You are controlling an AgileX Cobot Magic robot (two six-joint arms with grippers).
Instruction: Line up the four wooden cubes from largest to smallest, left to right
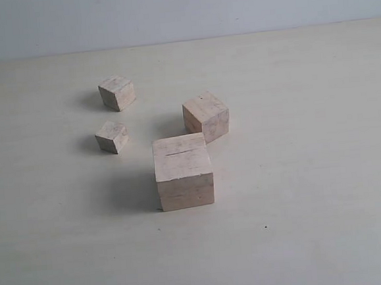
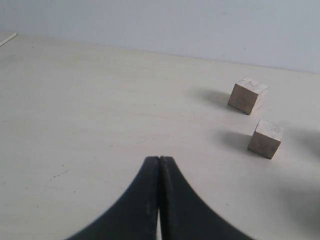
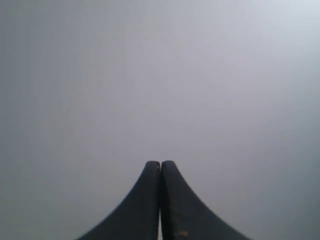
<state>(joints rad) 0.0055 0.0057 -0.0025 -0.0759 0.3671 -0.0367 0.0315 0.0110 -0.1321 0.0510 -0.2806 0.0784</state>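
Pale tabletop [image 1: 317,238] meets a blank grey wall. Four wooden cubes sit scattered near its middle, not yet in a row: the largest cube [image 1: 183,173] is nearest the camera, the second cube [image 1: 206,117] sits just behind its right corner, and the third cube [image 1: 116,92] and smallest cube [image 1: 112,136] lie off to the left. The left gripper [image 2: 159,159] and right gripper [image 3: 160,163] each have fingers pressed together, holding nothing. Likely risks: reaching for the largest may nudge its close neighbour, and the skewed cubes could twist if fingers land on corners.
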